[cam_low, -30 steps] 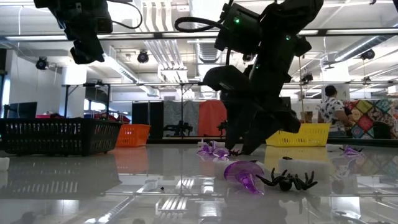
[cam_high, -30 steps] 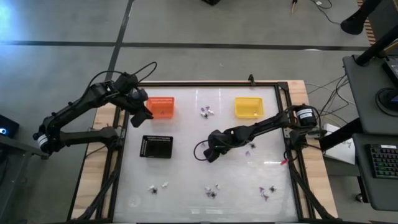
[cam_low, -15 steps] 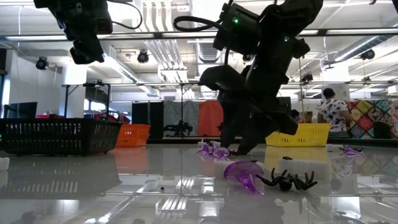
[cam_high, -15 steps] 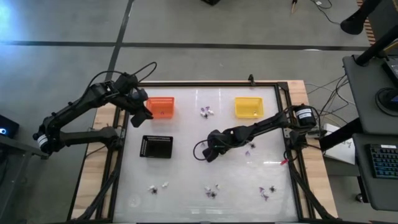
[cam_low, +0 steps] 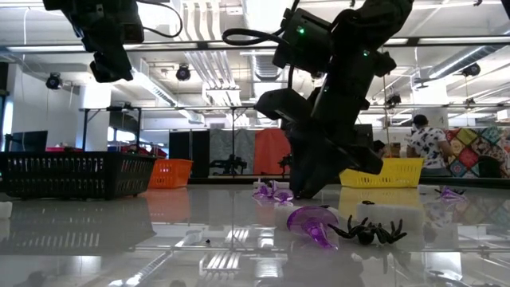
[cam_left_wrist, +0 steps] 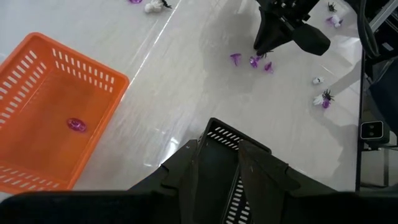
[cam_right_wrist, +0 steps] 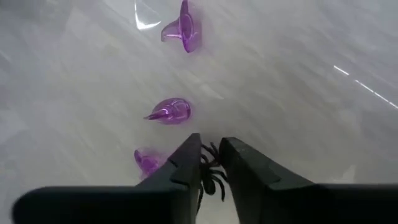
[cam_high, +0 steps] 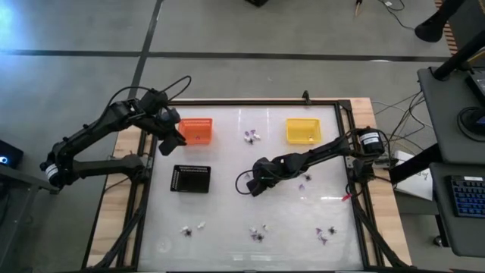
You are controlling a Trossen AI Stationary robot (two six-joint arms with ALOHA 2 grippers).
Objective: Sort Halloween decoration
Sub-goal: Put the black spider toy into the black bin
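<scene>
Down at the middle of the shiny white table (cam_high: 227,212): the right gripper (cam_right_wrist: 210,146), fingertips closing on a tiny black plastic spider (cam_right_wrist: 210,174). Just beside it, three little see-through purple trinkets (cam_right_wrist: 171,112), close together but not in the grip.

Up at 10 o'clock, over the near edge of the small orange plastic basket (cam_left_wrist: 84,57): the left gripper (cam_left_wrist: 237,155), open a little, holding nothing. Already in that basket, one purple trinket (cam_left_wrist: 77,124).

Probably very light, that spider, with thin bendy legs. Best held by the fat round body, not by the legs. Easy to flick away on such a slippery top, so lift slowly and straight up.

Lots of free room around the middle. At 9 o'clock, a black plastic tray with slots (cam_high: 191,167). At 1 o'clock, a small yellow plastic basket (cam_high: 303,120). More small purple, black and whitish trinkets at 12 (cam_high: 252,135), at 6 (cam_high: 259,233), at 5 (cam_high: 324,235) and at 7 (cam_high: 193,226), all well apart from the arms. Watch the purple ones right by the fingers: easy to bump.
</scene>
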